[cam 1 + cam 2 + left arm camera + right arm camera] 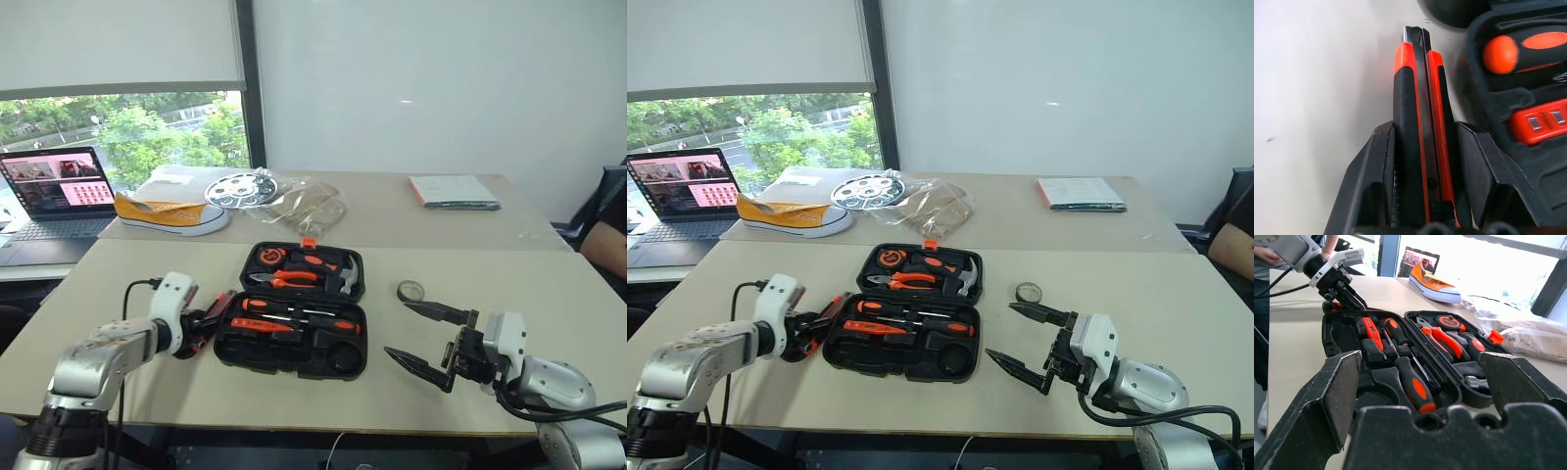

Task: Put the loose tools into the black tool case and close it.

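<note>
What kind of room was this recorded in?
Probably an office or meeting room: pale tables pushed together, an open laptop by a window with a roller blind, plain white walls, and a notebook on the far table.

Black tool case [294, 338] with a small orange latch [309, 241]; orange-and-black screwdrivers [294, 327] inside. Utility knife [1420, 132]: black body, orange edging. Tape roll [410, 290]: black. Table [470, 392]: pale beige. Sneaker [171, 212]: orange-yellow upper, white sole. Gripper fingers [1371, 181]: black.
</note>
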Motion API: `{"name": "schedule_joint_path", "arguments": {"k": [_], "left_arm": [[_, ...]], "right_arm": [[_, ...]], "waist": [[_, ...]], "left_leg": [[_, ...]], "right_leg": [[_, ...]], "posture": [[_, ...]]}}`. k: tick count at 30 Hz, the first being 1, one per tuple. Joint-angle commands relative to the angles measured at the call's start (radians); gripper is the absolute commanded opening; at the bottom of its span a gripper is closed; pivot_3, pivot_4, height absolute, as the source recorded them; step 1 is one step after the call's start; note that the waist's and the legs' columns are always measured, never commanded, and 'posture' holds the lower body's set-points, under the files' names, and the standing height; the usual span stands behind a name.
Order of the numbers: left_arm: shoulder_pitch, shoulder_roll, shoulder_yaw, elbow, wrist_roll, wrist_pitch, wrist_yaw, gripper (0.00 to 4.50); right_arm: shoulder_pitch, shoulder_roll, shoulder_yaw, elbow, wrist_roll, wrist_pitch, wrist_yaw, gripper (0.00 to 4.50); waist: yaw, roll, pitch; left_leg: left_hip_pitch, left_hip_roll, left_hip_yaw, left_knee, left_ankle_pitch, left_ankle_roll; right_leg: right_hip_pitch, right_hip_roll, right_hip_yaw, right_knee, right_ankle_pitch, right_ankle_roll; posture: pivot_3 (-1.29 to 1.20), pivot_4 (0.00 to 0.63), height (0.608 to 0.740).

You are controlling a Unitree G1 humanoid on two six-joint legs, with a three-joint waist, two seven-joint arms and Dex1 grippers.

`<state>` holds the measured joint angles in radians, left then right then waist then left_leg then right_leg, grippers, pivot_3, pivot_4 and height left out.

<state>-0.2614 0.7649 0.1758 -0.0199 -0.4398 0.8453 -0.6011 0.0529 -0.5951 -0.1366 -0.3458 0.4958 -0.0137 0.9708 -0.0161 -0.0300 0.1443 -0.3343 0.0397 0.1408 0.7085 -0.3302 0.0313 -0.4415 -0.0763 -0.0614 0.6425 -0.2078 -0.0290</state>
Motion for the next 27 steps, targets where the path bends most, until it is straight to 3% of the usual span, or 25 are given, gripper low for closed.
{"name": "schedule_joint_path", "arguments": {"k": [1,5,8,11,18,27], "left_arm": [[-0.016,0.089,0.047,0.102,0.028,-0.25,-0.198,1.44],[-0.051,0.152,-0.008,0.151,0.024,-0.544,-0.533,1.44],[-0.134,0.158,-0.066,0.08,-0.076,-0.502,-0.749,1.44],[-0.219,0.151,-0.204,0.033,-0.014,-0.541,-0.874,1.44],[-0.363,0.017,-0.44,0.113,0.211,-0.725,-0.902,1.44],[-0.396,-0.043,-0.538,0.176,0.336,-0.755,-0.885,1.44]], "right_arm": [[-0.004,-0.007,-0.021,-0.03,0.028,0.007,-0.001,4.5],[-0.01,-0.016,-0.03,-0.016,0.032,0.011,0.007,4.5],[-0.006,-0.025,-0.041,-0.008,0.034,0.012,0.014,4.5],[0.0,-0.031,-0.046,-0.009,0.035,0.011,0.014,4.5],[0.033,-0.035,-0.065,-0.046,0.036,0.024,-0.007,4.5],[0.085,-0.029,-0.082,-0.093,0.03,0.027,-0.043,4.5]], "waist": [[0.004,-0.001,0.001],[0.024,-0.001,0.001],[0.04,-0.001,0.002],[0.043,-0.002,0.001],[0.027,-0.002,0.002],[0.028,-0.002,0.002]], "left_leg": [[-0.001,0.0,0.0,0.0,0.0,-0.001],[-0.003,0.0,0.0,-0.002,0.001,-0.001],[-0.006,-0.003,0.0,-0.002,-0.001,0.001],[-0.015,-0.005,0.0,0.002,-0.002,0.004],[-0.019,-0.009,0.0,0.005,-0.002,0.006],[-0.019,-0.008,0.0,0.006,-0.004,0.009]], "right_leg": [[-0.001,0.0,-0.001,0.0,0.0,-0.001],[-0.003,0.0,-0.006,-0.001,0.0,-0.003],[-0.005,0.0,-0.008,-0.001,-0.001,-0.002],[-0.011,0.0,-0.007,-0.001,0.0,0.001],[-0.013,0.002,-0.005,-0.002,0.0,0.005],[-0.013,0.001,-0.004,-0.001,-0.001,0.007]], "posture": [[0.0,0.15,0.74],[0.0,0.15,0.74],[0.0,0.15,0.74],[0.0,0.15,0.74],[0.0,0.15,0.74],[0.0,0.15,0.74]]}}
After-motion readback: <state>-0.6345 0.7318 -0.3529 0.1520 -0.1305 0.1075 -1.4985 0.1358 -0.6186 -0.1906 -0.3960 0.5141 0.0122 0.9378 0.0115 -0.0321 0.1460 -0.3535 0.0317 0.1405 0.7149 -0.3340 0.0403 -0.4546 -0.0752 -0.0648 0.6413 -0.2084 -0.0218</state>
